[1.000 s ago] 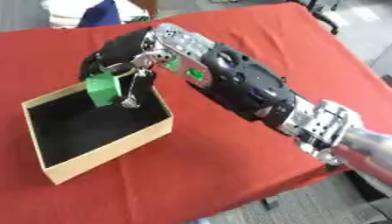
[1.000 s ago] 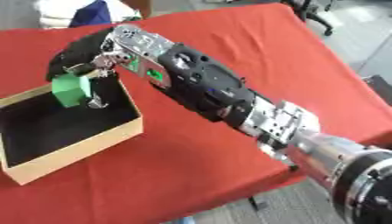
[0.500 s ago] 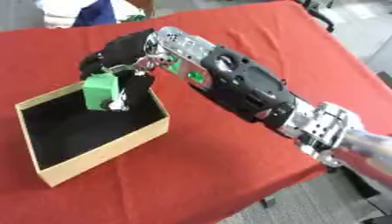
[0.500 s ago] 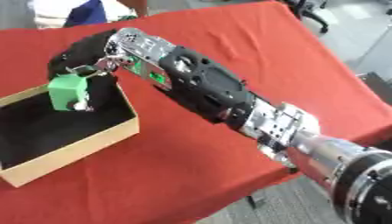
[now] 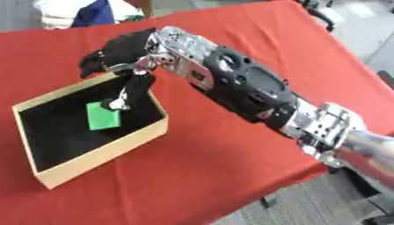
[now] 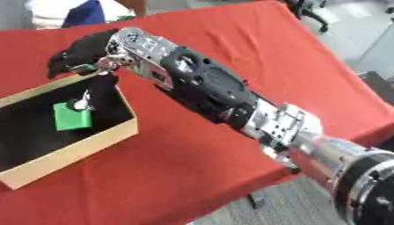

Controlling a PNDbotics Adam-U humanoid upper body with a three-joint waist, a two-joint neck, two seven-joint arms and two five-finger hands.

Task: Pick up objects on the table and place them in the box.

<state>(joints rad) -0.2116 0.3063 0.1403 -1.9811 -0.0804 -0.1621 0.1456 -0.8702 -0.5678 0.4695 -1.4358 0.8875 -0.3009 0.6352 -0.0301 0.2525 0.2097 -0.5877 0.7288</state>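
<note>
1. Left eye view: the right hand point(image 5: 115, 50) comes in from the lower right on a long black and silver arm point(image 5: 246, 88) and hangs over the far edge of the box point(image 5: 100, 154). Its fingers point down toward 7 o'clock and look relaxed and released, curled round nothing; one fingertip ends just above the green block point(image 5: 102, 116), and I cannot tell whether it touches it.
2. The green block lies on the black floor inside the box, near the middle. Its upper corner is partly covered by the fingertip.
3. The far rim of the box is partly hidden behind the hand. The other rims are in full view, and the near corner points to 7 o'clock.
4. The red tablecloth point(image 5: 231, 176) has open room at 5 o'clock of the box and also at 12 o'clock, behind the hand. The near edge of the table runs askew along the bottom.
5. At the top edge some white and blue things point(image 5: 85, 11) are cut off, and I cannot make out what they are.
6. Right eye view: the box point(image 6: 92, 145) is cut off by the left border, so its left part is not seen. The green block point(image 6: 73, 119) again lies on the black floor, and the right hand point(image 6: 81, 50) is over the far rim.
7. The arm fills the lower right corner, blurred and cut off. The left hand shows in neither view.
</note>
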